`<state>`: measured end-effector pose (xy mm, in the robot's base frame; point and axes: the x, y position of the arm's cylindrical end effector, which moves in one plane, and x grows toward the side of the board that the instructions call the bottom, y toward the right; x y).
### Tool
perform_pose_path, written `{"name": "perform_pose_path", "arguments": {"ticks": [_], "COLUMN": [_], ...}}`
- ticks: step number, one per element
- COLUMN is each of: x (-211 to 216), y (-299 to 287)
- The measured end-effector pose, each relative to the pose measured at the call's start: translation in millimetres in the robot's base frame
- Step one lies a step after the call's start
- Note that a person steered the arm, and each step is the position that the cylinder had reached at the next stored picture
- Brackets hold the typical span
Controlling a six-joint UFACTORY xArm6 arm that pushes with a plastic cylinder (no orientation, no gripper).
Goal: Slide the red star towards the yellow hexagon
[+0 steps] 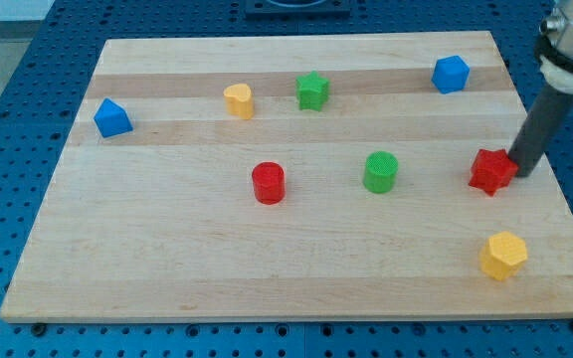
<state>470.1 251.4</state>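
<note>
The red star [491, 171] lies at the view's right, in the middle row of the wooden board [167, 259]. The yellow hexagon [503, 255] sits below it, near the board's lower right corner. My dark rod comes down from the upper right, and my tip [517, 172] rests at the star's right edge, touching or nearly touching it. The tip stands well above the yellow hexagon.
A green cylinder [380, 171] and a red cylinder [268, 183] lie left of the star. A blue block [451, 74], a green star [312, 90] and a yellow block [239, 100] sit along the top. Another blue block [112, 117] is at the left.
</note>
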Motion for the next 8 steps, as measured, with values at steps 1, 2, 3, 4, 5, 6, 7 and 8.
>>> {"name": "perform_pose_path", "arguments": {"ticks": [1, 2, 3, 4, 5, 6, 7, 8], "x": [15, -14, -53, -30, 16, 21, 10, 25], "y": [1, 25, 17, -20, -33, -33, -31, -33]}}
